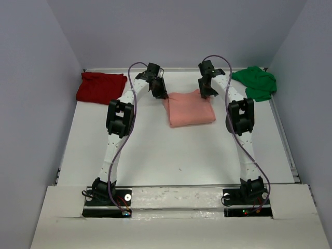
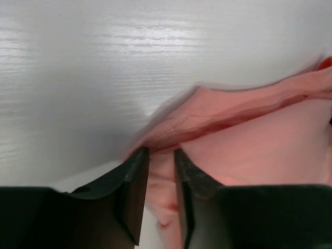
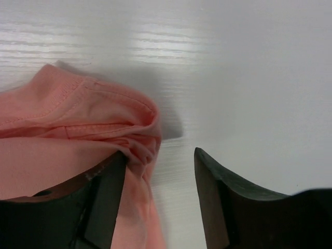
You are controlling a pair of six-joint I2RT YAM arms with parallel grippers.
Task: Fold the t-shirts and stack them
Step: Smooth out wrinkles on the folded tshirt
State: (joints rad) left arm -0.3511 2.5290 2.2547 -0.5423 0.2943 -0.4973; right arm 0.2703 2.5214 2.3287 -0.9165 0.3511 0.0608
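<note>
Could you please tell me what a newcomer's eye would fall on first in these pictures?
The folded salmon-pink t-shirt at the far middle of the table, with the left claw and right claw at its two far corners. Then the dark red t-shirt in the far left corner and the green t-shirt crumpled far right.

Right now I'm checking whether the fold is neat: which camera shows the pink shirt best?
The top external view: the whole folded pink shirt lies in view. Each wrist camera catches only one bunched corner of it.
</note>
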